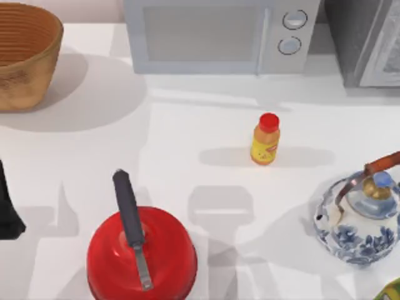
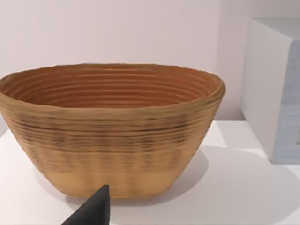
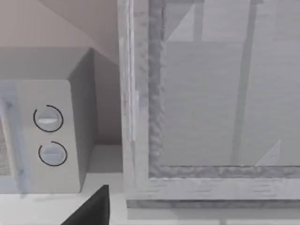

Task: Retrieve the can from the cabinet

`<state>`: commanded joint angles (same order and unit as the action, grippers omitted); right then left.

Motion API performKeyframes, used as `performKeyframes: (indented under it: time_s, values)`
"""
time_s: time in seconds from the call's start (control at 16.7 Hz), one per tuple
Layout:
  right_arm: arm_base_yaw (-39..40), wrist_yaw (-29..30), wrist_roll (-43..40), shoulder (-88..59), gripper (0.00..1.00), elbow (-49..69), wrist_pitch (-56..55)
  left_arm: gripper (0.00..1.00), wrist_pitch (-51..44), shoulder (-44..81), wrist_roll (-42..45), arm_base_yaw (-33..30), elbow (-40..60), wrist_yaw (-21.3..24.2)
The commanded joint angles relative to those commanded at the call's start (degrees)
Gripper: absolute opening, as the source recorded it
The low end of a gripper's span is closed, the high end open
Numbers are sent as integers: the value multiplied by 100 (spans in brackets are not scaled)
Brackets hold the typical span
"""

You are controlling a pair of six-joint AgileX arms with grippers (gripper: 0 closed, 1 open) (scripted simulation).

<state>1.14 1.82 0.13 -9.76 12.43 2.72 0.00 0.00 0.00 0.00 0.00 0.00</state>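
Top view: a white table [image 1: 187, 144] is shown carrying a basket [image 1: 25, 56] at far left, a microwave [image 1: 219, 34] at the back and the cabinet [image 1: 369, 40] at the back right. A small bottle [image 1: 265, 139] stands mid-table, a red pan [image 1: 141, 256] in front, a teapot [image 1: 361, 219] at right. The left arm [image 1: 7, 212] is seen at the left edge.

Left wrist view: the basket [image 2: 112, 126] is faced; one dark fingertip [image 2: 93, 211] is visible, and whether the left gripper is open cannot be told.

Right wrist view: the cabinet's closed door [image 3: 211, 103] is faced, the microwave [image 3: 42, 136] beside it. The can cannot be seen; the right gripper's state cannot be told.

Red pot [image 1: 164, 262], tan ribbed basket [image 1: 19, 59], blue-and-white floral teapot [image 1: 359, 232], orange-yellow bottle [image 1: 265, 144] with red cap, white worktop [image 1: 187, 137].
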Motion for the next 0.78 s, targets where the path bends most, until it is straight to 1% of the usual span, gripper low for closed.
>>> performKeyframes:
  time_s: [0.24, 0.78]
  values:
    - [194, 205, 13, -1394, 100, 1766, 440, 100, 0, 0, 0, 0, 0, 0]
    - [717, 694, 57, -4970, 100, 6451, 1604, 100, 0, 0, 0, 0, 0, 0]
